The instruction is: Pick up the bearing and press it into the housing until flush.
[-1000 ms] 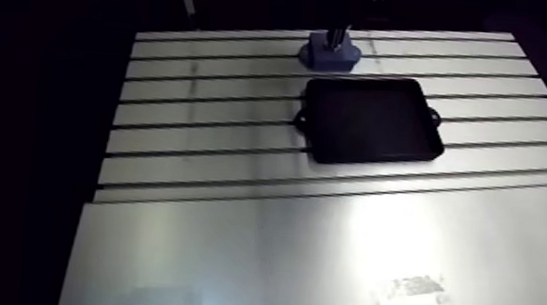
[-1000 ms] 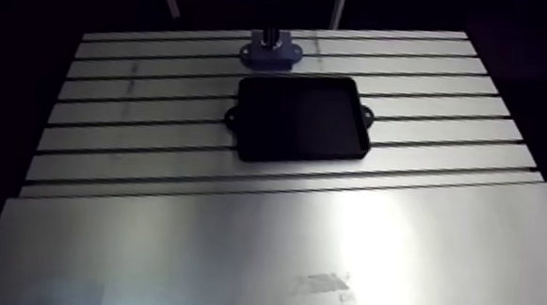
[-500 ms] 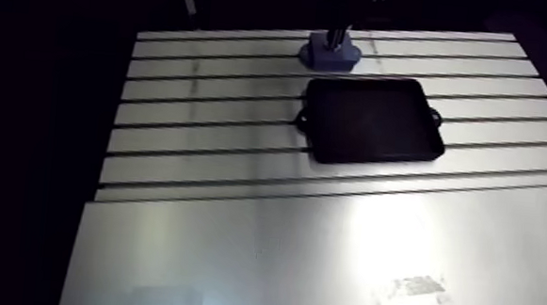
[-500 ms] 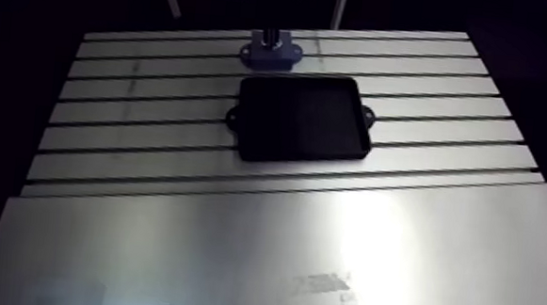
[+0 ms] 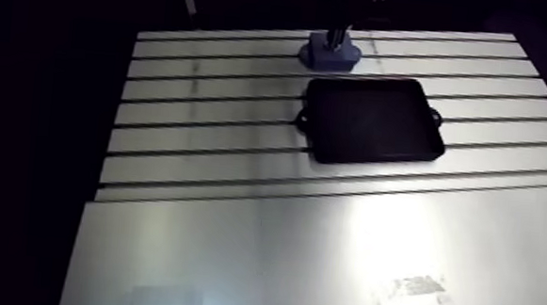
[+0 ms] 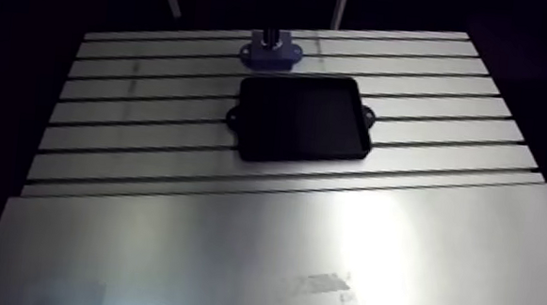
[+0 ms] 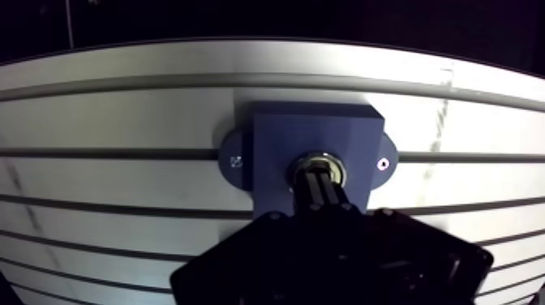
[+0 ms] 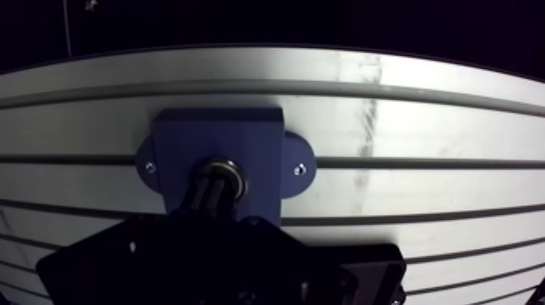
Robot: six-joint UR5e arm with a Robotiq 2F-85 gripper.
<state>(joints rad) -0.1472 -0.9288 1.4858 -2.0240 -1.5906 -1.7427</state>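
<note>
Aluminium makes up the biggest thing here: a slotted table [image 5: 205, 111] whose long grooves run across the arm view. Its near part is covered by a smooth metal sheet [image 6: 231, 245] that catches a bright glare. A black rectangular tray [image 5: 372, 120] with a raised rim and a small lug at each end lies flat on the slotted part, beyond the sheet. On the sheet, well on the near side of the tray, there is a pale scuffed patch [image 5: 415, 304]. Just beyond the tray's far edge, near one corner, sits the blue housing [image 7: 280, 144]. It is a square block with a rounded ear on either side, lying flat across one of the grooves. The gripper [image 7: 319, 177] comes straight down onto the middle of this block. In the wrist view its fingers [image 7: 312, 195] are drawn close together into one narrow dark column, with the tips at the block's central bore. The bearing [image 7: 319, 158] shows as a bright metal ring sitting in that bore, and it is wider than the closed fingertips meeting its centre. Whether the ring is flush with the blue face cannot be told, since the fingers cover much of it. Each ear carries a small screw [image 7: 382, 163].
</note>
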